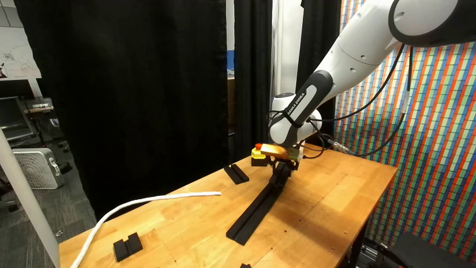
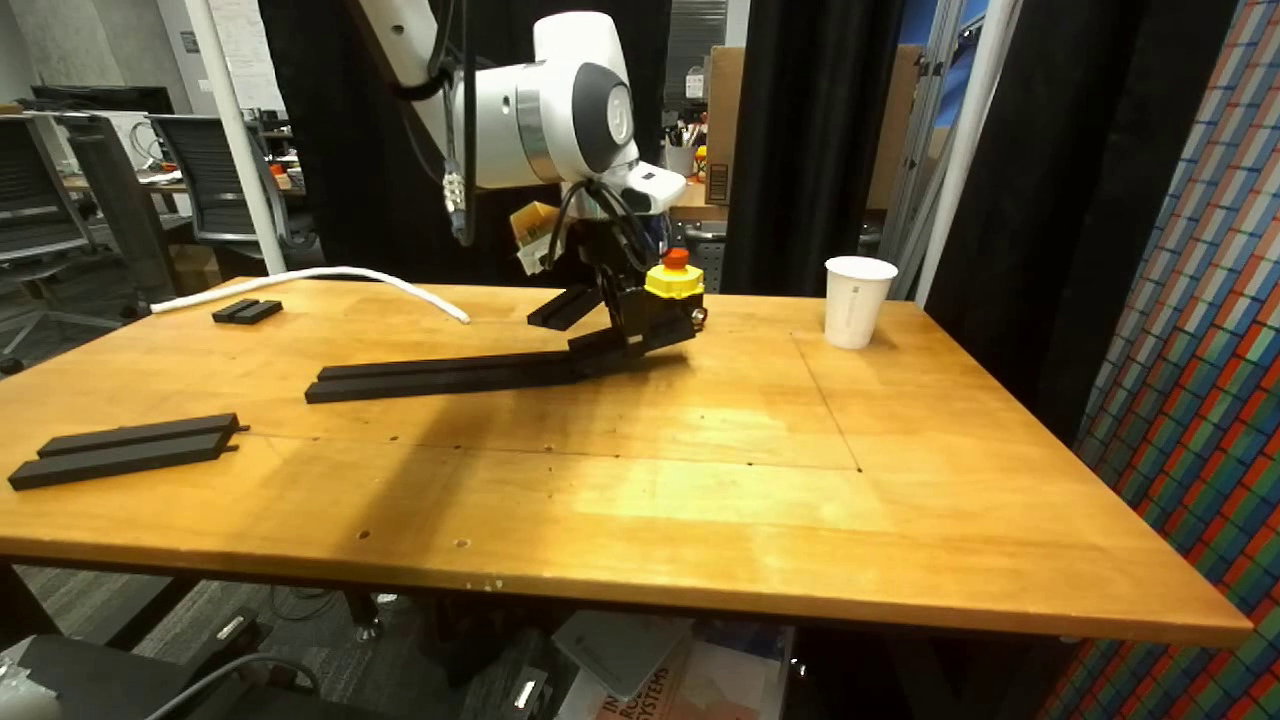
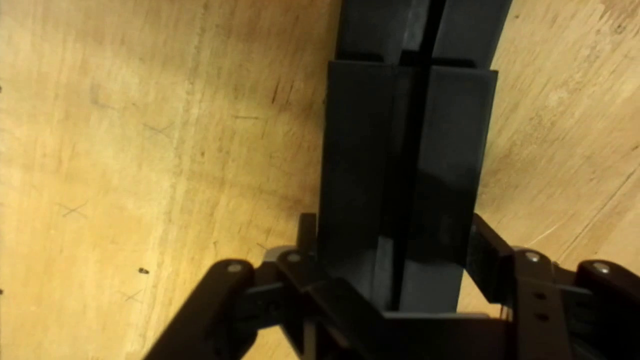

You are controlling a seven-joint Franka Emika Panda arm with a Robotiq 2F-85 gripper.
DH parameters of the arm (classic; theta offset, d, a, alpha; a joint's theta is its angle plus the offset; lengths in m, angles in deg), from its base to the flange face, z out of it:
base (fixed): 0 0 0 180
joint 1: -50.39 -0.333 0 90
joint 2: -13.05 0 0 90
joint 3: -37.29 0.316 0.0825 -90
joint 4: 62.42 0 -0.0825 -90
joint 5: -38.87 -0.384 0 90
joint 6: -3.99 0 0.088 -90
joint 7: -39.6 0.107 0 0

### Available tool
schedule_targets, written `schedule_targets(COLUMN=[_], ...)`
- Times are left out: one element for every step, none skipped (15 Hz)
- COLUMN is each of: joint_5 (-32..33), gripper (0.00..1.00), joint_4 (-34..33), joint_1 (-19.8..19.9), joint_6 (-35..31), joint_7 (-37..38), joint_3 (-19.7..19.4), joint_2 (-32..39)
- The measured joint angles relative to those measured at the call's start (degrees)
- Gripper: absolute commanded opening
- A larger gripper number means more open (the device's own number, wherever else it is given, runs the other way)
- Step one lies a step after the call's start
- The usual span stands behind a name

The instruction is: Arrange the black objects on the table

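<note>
A white cup stands upright (its inside hidden); the pincer clasps a black block.

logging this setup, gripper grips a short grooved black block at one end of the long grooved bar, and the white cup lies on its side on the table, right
Not on its side: the white cup stands upright on the table, as an exterior view shows. The rest holds: the gripper grips a short grooved black block at one end of the long grooved black bar.
</note>
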Motion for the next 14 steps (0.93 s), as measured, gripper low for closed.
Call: schedule_targets(joint_5=[0.0,0.0,0.0,0.0,0.0,0.0,0.0,0.0,0.01,0.03,0.06,0.06,0.06,0.06], gripper=[0.46,0.46,0.46,0.46,0.46,0.46,0.46,0.46,0.46,0.46,0.46,0.46,0.46,0.46], joint_4=[0.0,0.0,0.0,0.0,0.0,0.0,0.0,0.0,-0.01,-0.01,-0.02,-0.02,-0.02,-0.01], joint_1=[0.0,0.0,0.0,0.0,0.0,-0.01,-0.01,-0.01,-0.02,-0.02,-0.02,-0.01,-0.01,0.0], joint_6=[-0.32,-0.53,-0.71,-0.85,-1.0,-1.1,-1.17,-1.23,-1.27,-1.3,-1.31,-1.31,-1.31,-1.31], joint_7=[0.16,0.27,0.35,0.39,0.4,0.4,0.4,0.4,0.4,0.4,0.4,0.4,0.4,0.4], joint_3=[-0.04,-0.09,-0.14,-0.2,-0.28,-0.38,-0.51,-0.67,-0.86,-1.06,-1.26,-1.41,-1.5,-1.51], joint_2=[-0.01,-0.03,-0.04,-0.04,-0.04,-0.04,-0.04,-0.04,-0.04,-0.04,-0.04,-0.04,-0.04,-0.04])
